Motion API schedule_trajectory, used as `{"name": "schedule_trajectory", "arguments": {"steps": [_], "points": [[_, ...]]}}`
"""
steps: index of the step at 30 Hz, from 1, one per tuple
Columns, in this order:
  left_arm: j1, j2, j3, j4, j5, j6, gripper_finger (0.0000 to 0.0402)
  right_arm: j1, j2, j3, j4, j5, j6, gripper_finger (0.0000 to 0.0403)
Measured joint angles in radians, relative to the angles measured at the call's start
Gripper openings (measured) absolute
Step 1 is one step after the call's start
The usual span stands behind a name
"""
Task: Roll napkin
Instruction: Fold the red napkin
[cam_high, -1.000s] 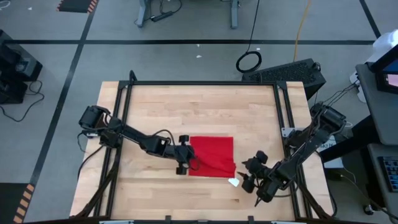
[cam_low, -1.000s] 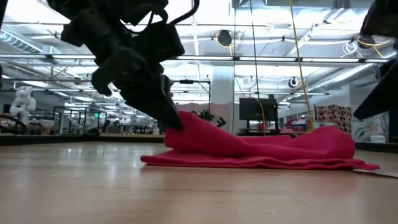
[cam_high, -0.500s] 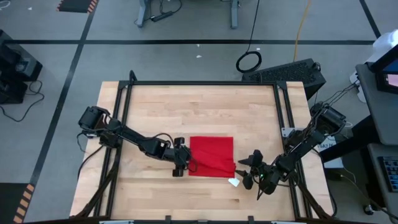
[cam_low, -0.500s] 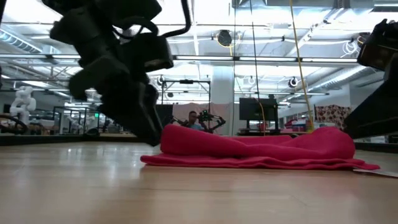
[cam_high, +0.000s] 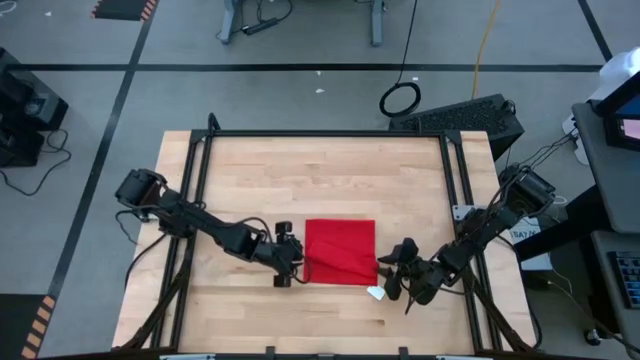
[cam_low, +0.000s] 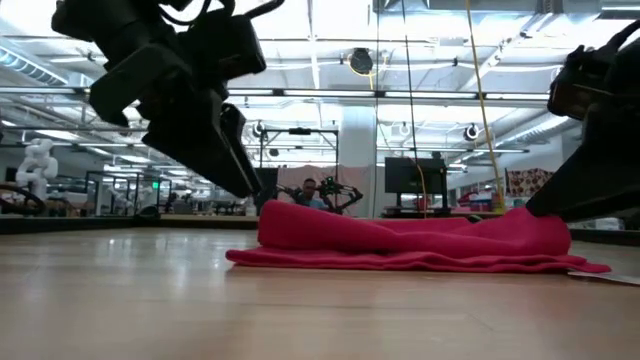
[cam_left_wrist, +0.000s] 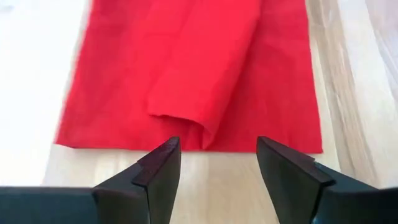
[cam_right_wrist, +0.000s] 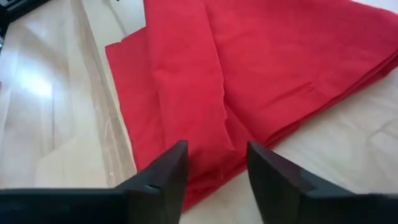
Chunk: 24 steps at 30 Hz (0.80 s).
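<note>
The red napkin (cam_high: 340, 251) lies on the wooden table (cam_high: 320, 180), its near part folded into a loose roll (cam_left_wrist: 205, 93) that rests on the flat layer below. A small white tag (cam_high: 376, 293) shows at its near right corner. My left gripper (cam_high: 290, 266) is open just off the napkin's left edge, level with the roll's end (cam_left_wrist: 186, 127); its own wrist view (cam_left_wrist: 217, 168) shows the fingertips reaching the cloth's edge. My right gripper (cam_high: 392, 272) is open at the napkin's right edge, and in its wrist view (cam_right_wrist: 214, 168) its fingers stand on either side of the roll's right end (cam_right_wrist: 199, 137). My right gripper comes slanting down from the table's right, its fingers (cam_right_wrist: 165, 174) on either side of the roll's right end (cam_right_wrist: 205, 155). I cannot tell whether they touch the cloth. The napkin lies slack on the table.
A black frame (cam_high: 320, 134) runs round the table's far and side edges. Bare wood lies on the far side of the napkin and along the near edge. The low view (cam_low: 330, 190) shows the room behind, with a seated person far off.
My left gripper has come off the napkin's left end and drawn back a little toward the table's left and near edge. The raised left end of the roll has sunk onto the cloth. My right gripper has moved left toward the napkin's right end.
</note>
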Motion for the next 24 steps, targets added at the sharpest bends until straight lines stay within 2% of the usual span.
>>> {"name": "schedule_trajectory", "arguments": {"steps": [4, 9, 11, 17, 19, 24], "points": [[0.000, -0.001, 0.000, -0.001, -0.017, 0.017, 0.0216, -0.011, 0.000, 0.000, 0.000, -0.004, -0.018, 0.0098], [0.000, -0.001, 0.000, 0.000, -0.048, 0.023, 0.0216, -0.021, 0.000, 0.000, 0.000, -0.080, -0.019, 0.0020], [0.000, -0.001, 0.000, 0.001, -0.077, 0.024, 0.0216, -0.021, 0.000, 0.000, 0.022, -0.093, -0.032, 0.0007], [0.000, -0.001, 0.000, 0.075, -0.098, 0.029, 0.0216, -0.020, -0.043, 0.001, 0.159, -0.149, -0.156, 0.0055], [-0.001, -0.001, 0.000, 0.098, -0.098, 0.031, 0.0216, -0.012, -0.064, 0.002, 0.171, -0.182, -0.109, 0.0081], [-0.005, 0.002, 0.000, 0.109, -0.098, 0.029, 0.0216, 0.039, -0.082, 0.002, 0.158, -0.204, 0.141, 0.0160]]}}
